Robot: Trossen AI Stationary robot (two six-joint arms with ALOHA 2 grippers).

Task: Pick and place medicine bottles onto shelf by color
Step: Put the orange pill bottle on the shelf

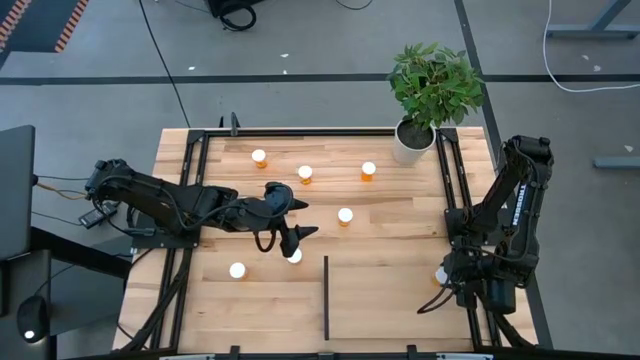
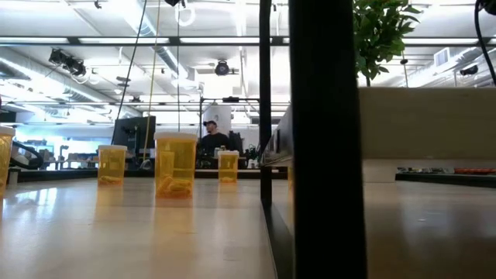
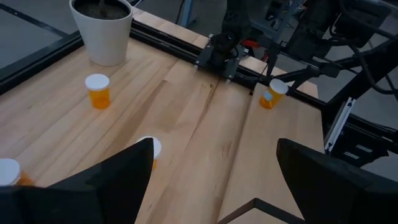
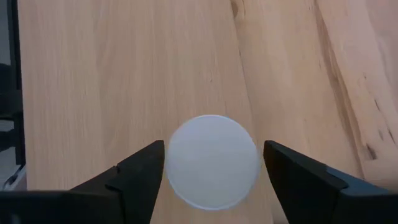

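Note:
Seven orange medicine bottles with white caps stand upright on the table. Three are in a far row (image 1: 305, 174), one is mid-table (image 1: 345, 216), two are nearer (image 1: 237, 270), and one (image 1: 441, 274) is at the right edge of the shelf (image 1: 385, 300), the light-wood panel beside the black strip (image 1: 326, 295). My right gripper (image 4: 213, 149) points down over that last bottle, open. Its fingers stand on either side of the white cap (image 4: 211, 163), with small gaps showing. My left gripper (image 1: 300, 220) hovers open at mid-table, above the near bottle (image 1: 294, 256).
A white plant pot (image 1: 410, 142) with a leafy plant stands at the far right corner. Black frame rails (image 1: 452, 190) run along the table's left, far and right sides. In the low view the black strip (image 2: 322, 139) fills the middle, with bottles (image 2: 176, 164) to its left.

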